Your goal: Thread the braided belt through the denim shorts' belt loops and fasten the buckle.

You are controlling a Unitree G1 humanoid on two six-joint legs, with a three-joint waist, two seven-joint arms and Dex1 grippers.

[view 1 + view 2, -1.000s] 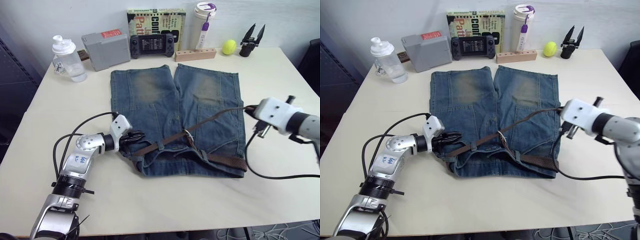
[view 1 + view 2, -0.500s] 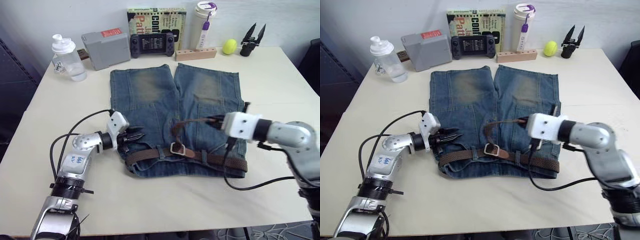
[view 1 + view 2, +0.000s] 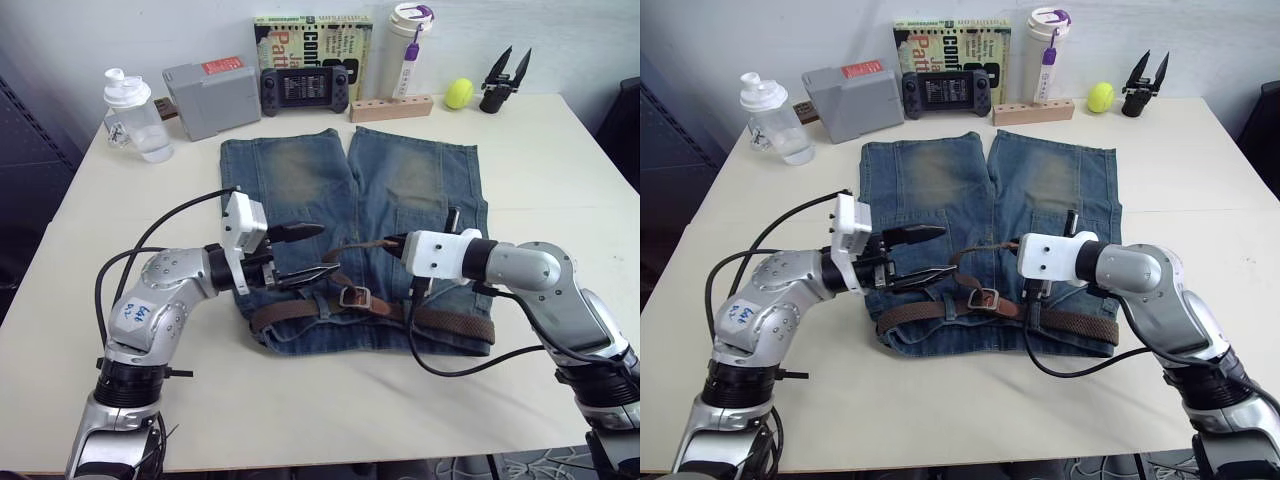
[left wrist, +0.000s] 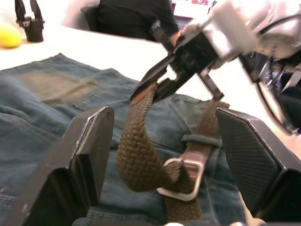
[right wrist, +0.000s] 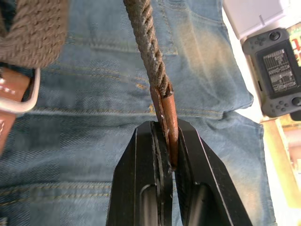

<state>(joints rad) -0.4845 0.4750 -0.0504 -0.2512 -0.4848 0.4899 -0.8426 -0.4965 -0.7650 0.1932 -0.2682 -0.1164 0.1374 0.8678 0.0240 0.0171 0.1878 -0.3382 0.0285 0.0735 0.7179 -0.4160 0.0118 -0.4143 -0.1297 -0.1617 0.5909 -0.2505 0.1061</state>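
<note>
The denim shorts (image 3: 350,190) lie flat on the table, waistband toward me. Along the waistband runs the braided belt (image 3: 450,322), passing under a belt loop (image 4: 202,139) beside the silver buckle (image 3: 352,296). Beyond the buckle the belt rises in a slack arch (image 4: 140,160) up to its tan tip (image 5: 167,117). My right gripper (image 3: 390,243) is shut on that tip, just above the shorts' middle. To the left of the arch my left gripper (image 3: 315,253) stands open, its fingers (image 4: 89,150) on either side of the arch and the buckle, not touching them.
Along the back edge stand a clear bottle (image 3: 135,115), a grey box (image 3: 210,98), a game console (image 3: 305,90), a book (image 3: 312,45), a tumbler (image 3: 408,50), a wooden block (image 3: 390,108), a yellow ball (image 3: 458,94) and a black spare gripper (image 3: 503,80).
My left gripper has let go of the waistband, opened, lifted and moved right toward the arch. My right gripper carried the tip from the far right back to the middle, slackening the belt.
</note>
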